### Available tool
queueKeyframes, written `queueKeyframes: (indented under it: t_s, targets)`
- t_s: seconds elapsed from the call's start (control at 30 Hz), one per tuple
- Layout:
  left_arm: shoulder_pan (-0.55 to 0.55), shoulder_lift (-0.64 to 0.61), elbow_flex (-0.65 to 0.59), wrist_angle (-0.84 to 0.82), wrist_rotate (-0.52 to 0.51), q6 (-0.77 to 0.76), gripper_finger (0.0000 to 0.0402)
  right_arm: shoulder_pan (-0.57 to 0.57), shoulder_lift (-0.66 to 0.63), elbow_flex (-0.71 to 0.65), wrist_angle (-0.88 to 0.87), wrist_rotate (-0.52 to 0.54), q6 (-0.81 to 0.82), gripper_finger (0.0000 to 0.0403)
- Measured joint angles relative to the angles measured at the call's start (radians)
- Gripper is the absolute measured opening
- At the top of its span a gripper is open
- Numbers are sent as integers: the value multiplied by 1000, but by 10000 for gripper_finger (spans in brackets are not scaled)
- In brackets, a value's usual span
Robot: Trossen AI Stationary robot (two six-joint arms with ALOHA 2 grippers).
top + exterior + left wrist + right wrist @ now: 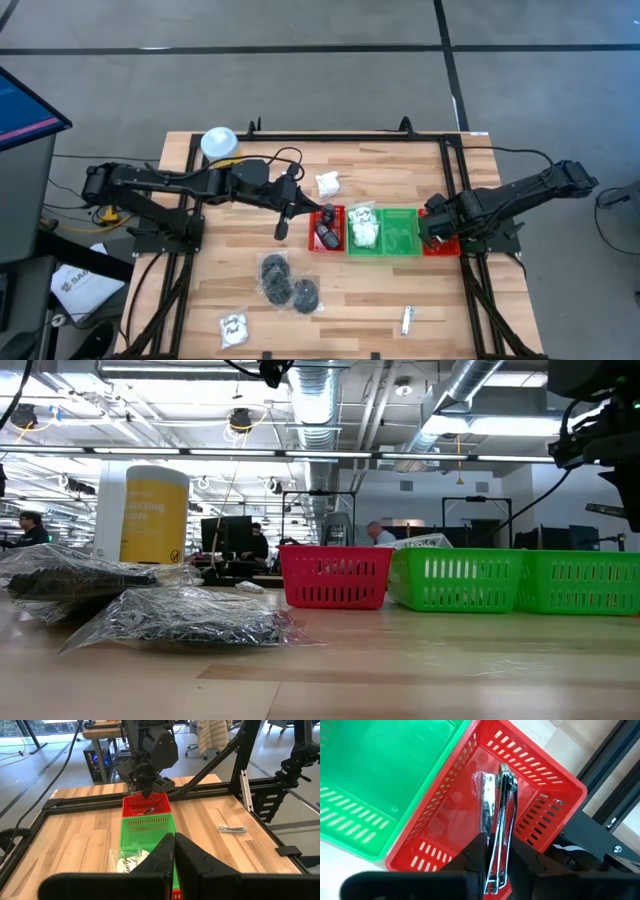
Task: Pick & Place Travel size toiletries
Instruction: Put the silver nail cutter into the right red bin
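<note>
My right gripper (pixel 496 862) (pixel 432 228) hangs over the right-hand red tray (pixel 555 795) (pixel 441 246), shut on a silver nail clipper. My left gripper (pixel 174 854) (pixel 318 213) is shut and empty above the left red tray (pixel 313 232), which holds dark bottles. A white sachet (pixel 364 232) lies in the neighbouring green tray (pixel 364 250). On the table lie several bags of black pieces (pixel 277 290) (pixel 180 618), two white sachets (pixel 327 184) (pixel 232 327) and another silver item (pixel 407 320) (pixel 232 828). My right gripper pinches the nail clipper between its two fingers at the clipper's near end (pixel 493 870). The fingers slant down from above and lie along the clipper. Its far end (pixel 501 770) points down into the red tray; whether it rests on the tray floor I cannot tell.
The four trays stand in one row, red, green, green (pixel 402 232), red. A yellow cylinder with a white lid (pixel 219 143) (pixel 153 515) stands at the far left corner. A black frame (pixel 455 180) borders the table. Bare wood lies near the middle front (pixel 350 300).
</note>
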Motion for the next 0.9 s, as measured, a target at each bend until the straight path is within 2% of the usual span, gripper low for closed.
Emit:
queueKeyframes:
  t_s: [0.43, 0.9]
  targets:
    - [0, 0, 0, 0, 0, 0, 3, -9, 0, 1, 1, 5, 11, 56]
    - [0, 0, 0, 0, 0, 0, 3, -45, 0, 2, 11, 7, 7, 79]
